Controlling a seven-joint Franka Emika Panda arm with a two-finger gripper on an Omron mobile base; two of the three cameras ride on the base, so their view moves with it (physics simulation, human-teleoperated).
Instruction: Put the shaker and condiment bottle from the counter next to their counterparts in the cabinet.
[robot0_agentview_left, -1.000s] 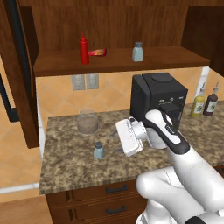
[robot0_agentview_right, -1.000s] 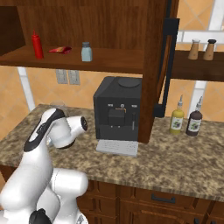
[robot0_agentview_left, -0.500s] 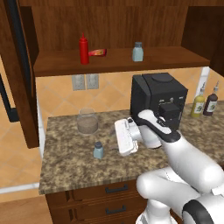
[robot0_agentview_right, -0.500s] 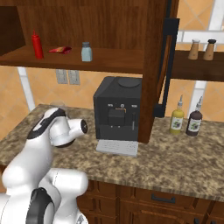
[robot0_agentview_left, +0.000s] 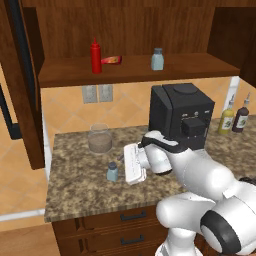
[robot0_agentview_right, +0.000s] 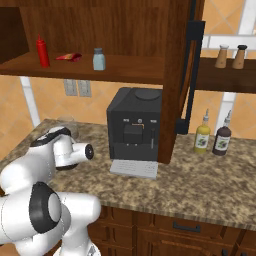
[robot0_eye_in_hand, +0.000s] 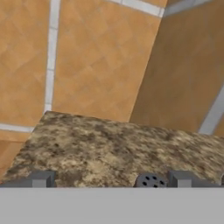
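The shaker (robot0_agentview_left: 112, 172) stands on the counter (robot0_agentview_left: 80, 185), pale blue-grey with a dark cap. My gripper (robot0_agentview_left: 120, 161) hangs just above and right of it, pointing left and down. In the hand view the gripper (robot0_eye_in_hand: 111, 179) is open, and the shaker's holed cap (robot0_eye_in_hand: 150, 180) sits low between the fingertips (robot0_eye_in_hand: 41, 178), nearer the right one. In the cabinet (robot0_agentview_left: 135, 30), a flat red packet (robot0_agentview_left: 112, 60) lies on the shelf beside the tall red squeeze bottle (robot0_agentview_left: 95, 56). The twin shaker (robot0_agentview_left: 157, 59) stands further right on the same shelf.
A glass jar (robot0_agentview_left: 100, 138) stands behind the shaker near the wall. A black coffee machine (robot0_agentview_left: 182, 115) takes up the counter's middle, with two sauce bottles (robot0_agentview_left: 226, 117) to its right. An open cabinet door (robot0_agentview_left: 22, 85) hangs at the left.
My hand has moved left and slightly down, from in front of the coffee machine to just beside the shaker on the counter.
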